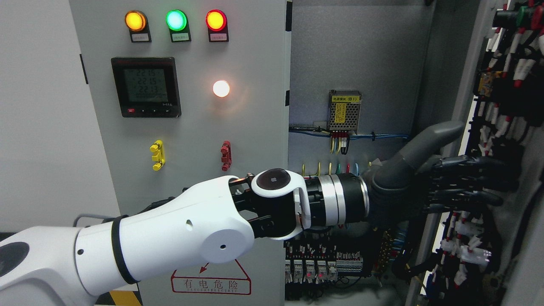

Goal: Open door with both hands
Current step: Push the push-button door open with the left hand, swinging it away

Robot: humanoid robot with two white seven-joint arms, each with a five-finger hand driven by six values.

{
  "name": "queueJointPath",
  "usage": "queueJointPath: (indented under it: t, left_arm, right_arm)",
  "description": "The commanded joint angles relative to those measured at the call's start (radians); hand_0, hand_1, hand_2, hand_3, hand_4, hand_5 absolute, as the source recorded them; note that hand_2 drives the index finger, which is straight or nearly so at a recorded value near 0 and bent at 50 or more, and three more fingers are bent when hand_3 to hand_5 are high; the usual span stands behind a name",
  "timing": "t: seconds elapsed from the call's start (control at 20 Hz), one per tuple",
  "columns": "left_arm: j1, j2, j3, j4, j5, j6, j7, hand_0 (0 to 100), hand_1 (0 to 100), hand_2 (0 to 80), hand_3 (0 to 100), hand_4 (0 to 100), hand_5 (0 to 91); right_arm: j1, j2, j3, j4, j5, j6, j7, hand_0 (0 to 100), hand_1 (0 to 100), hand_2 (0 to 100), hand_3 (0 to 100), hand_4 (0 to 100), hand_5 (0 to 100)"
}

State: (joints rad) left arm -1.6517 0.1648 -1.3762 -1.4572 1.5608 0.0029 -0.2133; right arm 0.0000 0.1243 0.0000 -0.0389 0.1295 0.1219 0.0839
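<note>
Door swung open at right, inner face crowded with wiring. Left hand stretched across from lower left, dark fingers extended and spread against door's inner side, thumb raised. Cabinet interior exposed, power supply mounted inside. Panel at left: 3 lamps lit, meter below

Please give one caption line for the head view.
Left robot hand pushing the opened cabinet door outward, exposing wiring.

"有电危险" on warning sign; "2235, 2215, 2213" on meter display.
</note>
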Motion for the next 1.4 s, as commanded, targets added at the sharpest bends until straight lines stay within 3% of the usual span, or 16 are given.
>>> queueJointPath:
  t: [0.0, 0.25, 0.4, 0.85, 1.05, 1.35]
  left_arm:
    - [0.004, -0.206, 0.028, -0.002, -0.013, -0.001, 0.045, 0, 0, 0.0, 0, 0, 0.0]
    - [0.006, -0.312, 0.026, 0.055, -0.011, -0.001, 0.089, 0, 0, 0.0, 0, 0, 0.0]
    - [0.009, -0.35, 0.023, 0.107, -0.011, -0.001, 0.089, 0, 0, 0.0, 0, 0, 0.0]
    - [0.013, -0.329, 0.022, 0.123, -0.01, 0.0, 0.088, 0, 0, 0.0, 0, 0, 0.0]
    - [0.055, -0.074, 0.077, -0.013, -0.01, 0.011, 0.074, 0, 0, 0.0, 0, 0, 0.0]
    - [0.222, 0.355, 0.137, -0.221, -0.011, 0.045, 0.069, 0, 0, 0.0, 0, 0, 0.0]
  right_arm:
    - [0.023, 0.0, -0.032, 0.001, -0.001, -0.001, 0.0, 0, 0, 0, 0, 0, 0]
    - [0.023, 0.0, -0.032, 0.001, -0.001, -0.001, 0.0, 0, 0, 0, 0, 0, 0]
    - [0.023, 0.0, -0.032, -0.001, 0.001, -0.001, 0.0, 0, 0, 0, 0, 0, 0]
    - [0.023, 0.0, -0.034, 0.001, 0.001, 0.001, 0.0, 0, 0, 0, 0, 0, 0]
    - [0.023, 0.0, -0.034, -0.001, -0.001, -0.001, 0.0, 0, 0, 0, 0, 0, 0]
    - [0.023, 0.0, -0.032, 0.001, -0.001, 0.001, 0.0, 0, 0, 0, 0, 0, 0]
